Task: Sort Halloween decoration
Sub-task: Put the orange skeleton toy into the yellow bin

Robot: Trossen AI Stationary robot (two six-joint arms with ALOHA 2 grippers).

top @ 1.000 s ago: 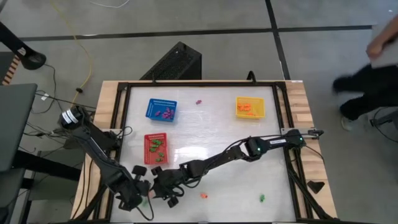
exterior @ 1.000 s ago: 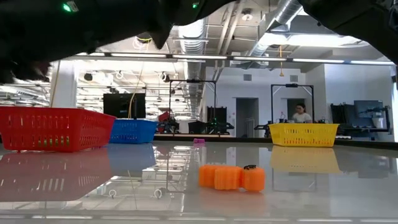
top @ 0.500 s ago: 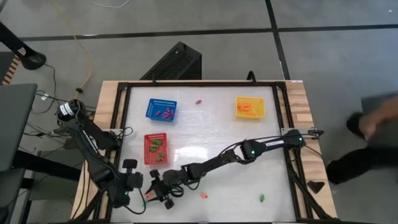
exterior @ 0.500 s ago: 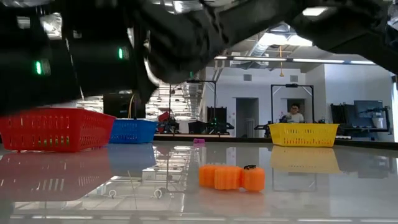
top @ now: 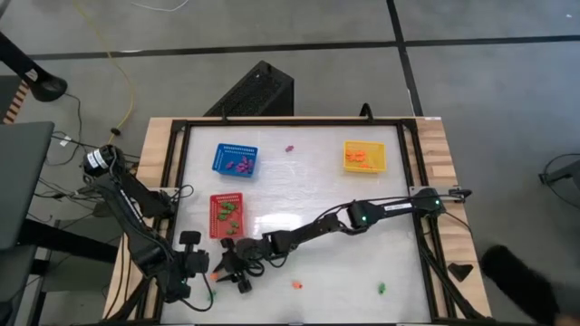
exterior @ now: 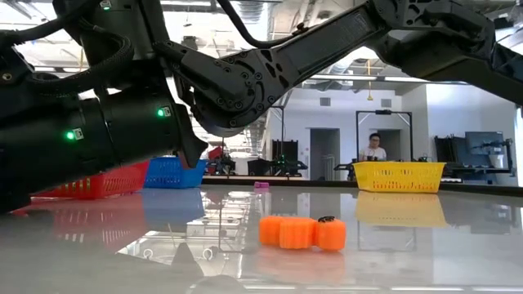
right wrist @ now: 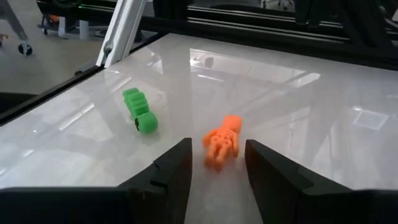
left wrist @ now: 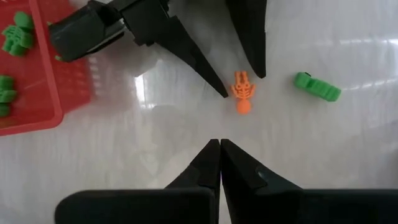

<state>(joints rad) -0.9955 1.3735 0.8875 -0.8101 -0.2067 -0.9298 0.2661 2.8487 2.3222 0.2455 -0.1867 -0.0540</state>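
Observation:
A small orange skeleton-shaped trinket (right wrist: 222, 142) lies flat on the white table near its front left; it also shows in the left wrist view (left wrist: 242, 96). My right gripper (right wrist: 217, 165) is open and low over the table, one finger on either side of the trinket, and I see no touch. In the high view it (top: 227, 270) reaches in from the right. My left gripper (left wrist: 219, 149) is shut and empty, just left of the trinket and pointing down at the table. A green trinket (right wrist: 140, 112) lies close by.
A red basket (top: 227, 215) holding green trinkets stands just beyond the grippers. A blue basket (top: 236, 160) and a yellow basket (top: 364, 156) stand farther back. Loose on the table lie an orange pumpkin trinket (exterior: 302, 233), a green one (top: 381, 289) and a purple one (top: 290, 148).
My left gripper has risen a little and shifted slightly toward the back of the table. My right gripper has shifted slightly toward the left and now stands with its fingers around the orange trinket. A person beyond the table's right side has walked off.

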